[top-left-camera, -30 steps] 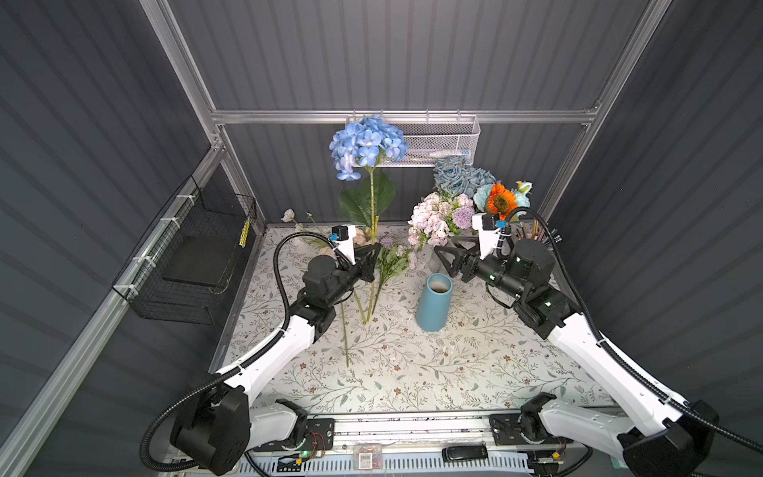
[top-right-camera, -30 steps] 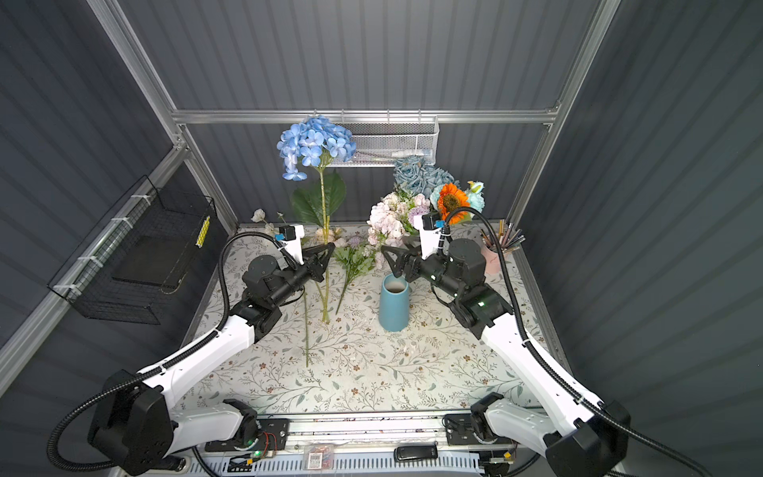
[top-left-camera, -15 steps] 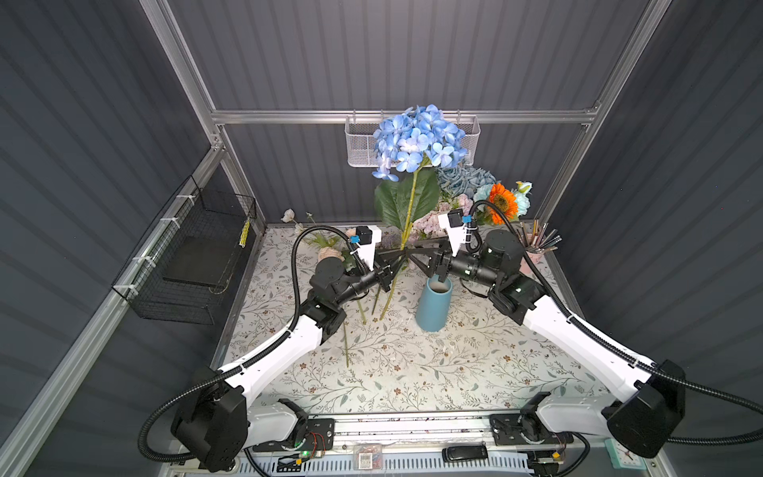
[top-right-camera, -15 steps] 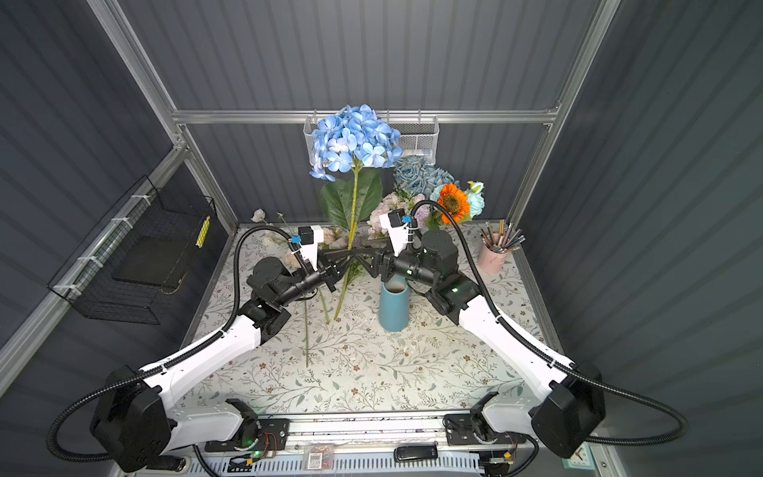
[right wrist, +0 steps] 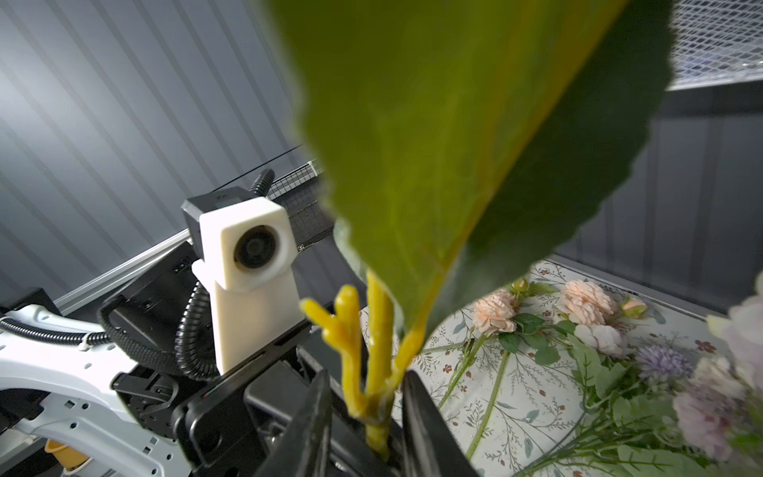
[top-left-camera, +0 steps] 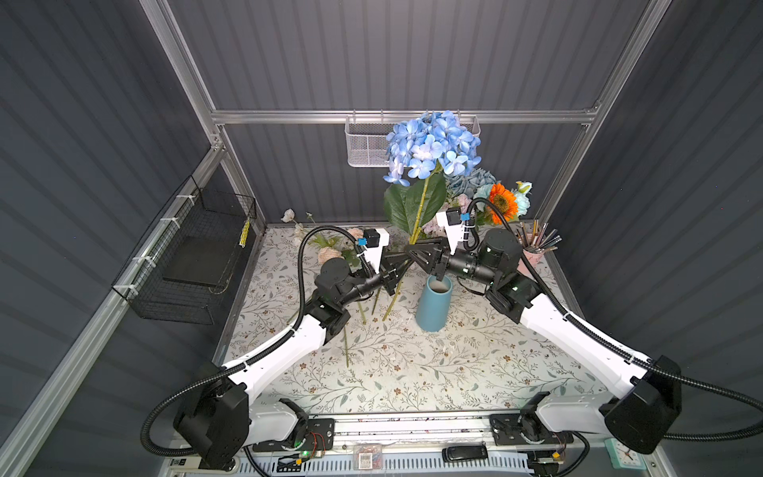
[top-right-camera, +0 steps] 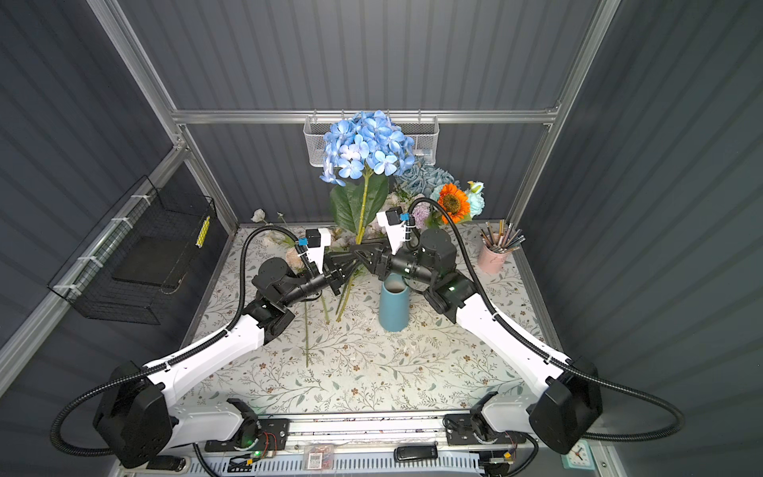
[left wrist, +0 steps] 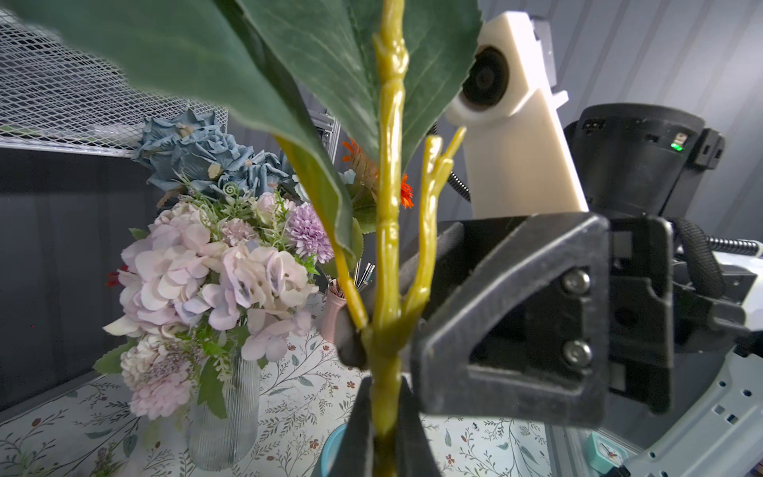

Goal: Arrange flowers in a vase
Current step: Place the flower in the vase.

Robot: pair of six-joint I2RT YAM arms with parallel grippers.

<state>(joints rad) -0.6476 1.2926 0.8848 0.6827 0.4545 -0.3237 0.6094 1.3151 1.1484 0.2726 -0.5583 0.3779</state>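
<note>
Nearest, the tabletop (top-left-camera: 413,371) is bare in front. A little further in, spare stems (top-left-camera: 347,342) lie flat on it, left of the blue vase (top-left-camera: 433,303). The vase stands upright, with nothing in it.

Just behind the vase's mouth, the two claws now meet on one stem (left wrist: 388,247). The left claw (top-left-camera: 401,266) is clamped on it low down, as it was a second ago. The right claw (top-left-camera: 413,250) is the change. A second ago it stood wide beside the vase. It has since swung across and narrowed around the same stem, just above the left claw and under the leaves. In the right wrist view its jaws flank the stem with thin gaps showing, so it reads as closing, not yet gripping.

The hydrangea (top-left-camera: 433,144) has moved too, carried from well left of the vase to lean over it. The stem's foot still hangs left of the vase, outside the mouth.

This looks like a handover or a two-claw steadying before insertion. The foot still has to be lifted above the rim, and the heavy head could tip the stem if the left claw lets go early.

Further back, loose flowers (top-left-camera: 330,252) lie at the left and a pen cup (top-left-camera: 532,256) stands at the right. A full bouquet (left wrist: 214,281) in a glass vase (left wrist: 223,413) stands against the wall, and a basket (top-left-camera: 363,144) hangs above it.
</note>
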